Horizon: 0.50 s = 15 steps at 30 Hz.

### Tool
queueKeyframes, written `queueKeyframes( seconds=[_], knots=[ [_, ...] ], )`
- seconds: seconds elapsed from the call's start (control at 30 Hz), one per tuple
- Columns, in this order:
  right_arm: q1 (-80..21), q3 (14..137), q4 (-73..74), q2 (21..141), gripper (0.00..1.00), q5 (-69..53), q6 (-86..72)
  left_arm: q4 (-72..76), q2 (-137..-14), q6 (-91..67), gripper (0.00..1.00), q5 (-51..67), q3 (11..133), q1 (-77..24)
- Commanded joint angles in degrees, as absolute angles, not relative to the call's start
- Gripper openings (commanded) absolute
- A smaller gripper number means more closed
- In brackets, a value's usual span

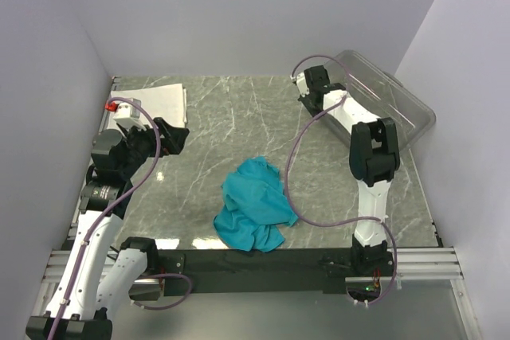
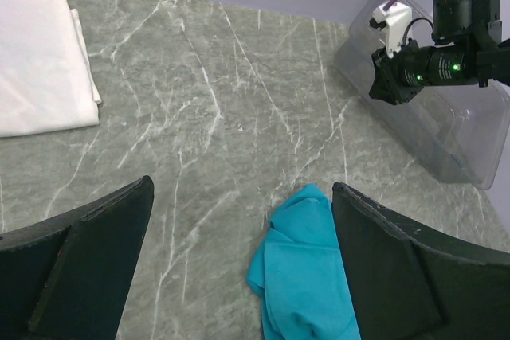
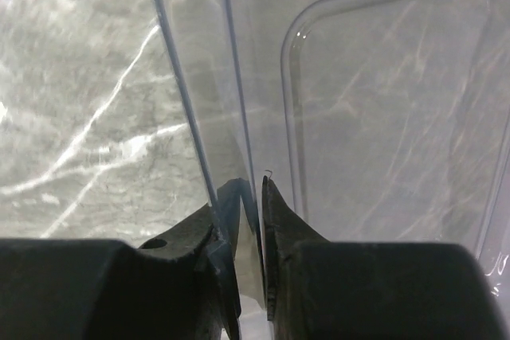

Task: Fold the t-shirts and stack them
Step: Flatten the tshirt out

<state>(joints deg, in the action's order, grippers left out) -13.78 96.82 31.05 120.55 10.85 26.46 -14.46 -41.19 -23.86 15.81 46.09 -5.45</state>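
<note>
Status: teal t-shirt (image 1: 252, 206) sits crumpled mid-bench, near the front edge. The white t-shirt (image 1: 153, 101) lies folded flat in the far-left corner.

The right hand (image 3: 251, 189) is pinched almost closed on the wall of the clear tray (image 1: 398, 109) at far right, with only thin plastic between the fingers.

The left hand (image 2: 243, 193) is spread wide and empty, hovering over bare bench (image 2: 239, 77) between the two shirts.

My read: the teal one isn't folded yet, so that's the step. Release the tray and take the shirt at two well-apart edge points, shoulders or hem. Pull it flat before any fold, because a grab at the bunched middle likely just drags a lump. Then stack it on the white one.
</note>
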Motion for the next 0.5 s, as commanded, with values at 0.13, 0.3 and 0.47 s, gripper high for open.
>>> queueKeyframes(
  seconds=[0.13, 0.3, 0.47],
  knots=[
    [-11.69, 106.87, 33.84, 124.71, 0.35, 15.82, 9.5, -12.74, -41.04, -24.26, 0.99, 17.14, 47.64, -5.63],
    [-11.51, 109.95, 33.58, 126.74, 0.4, 15.82, 8.88, -13.44, -41.57, -23.82, 1.0, 17.31, 48.51, -5.62],
    [-10.99, 111.35, 32.7, 126.91, 0.46, 16.35, 10.54, -14.24, -41.84, -23.47, 0.99, 17.05, 49.48, -5.62]
  ],
)
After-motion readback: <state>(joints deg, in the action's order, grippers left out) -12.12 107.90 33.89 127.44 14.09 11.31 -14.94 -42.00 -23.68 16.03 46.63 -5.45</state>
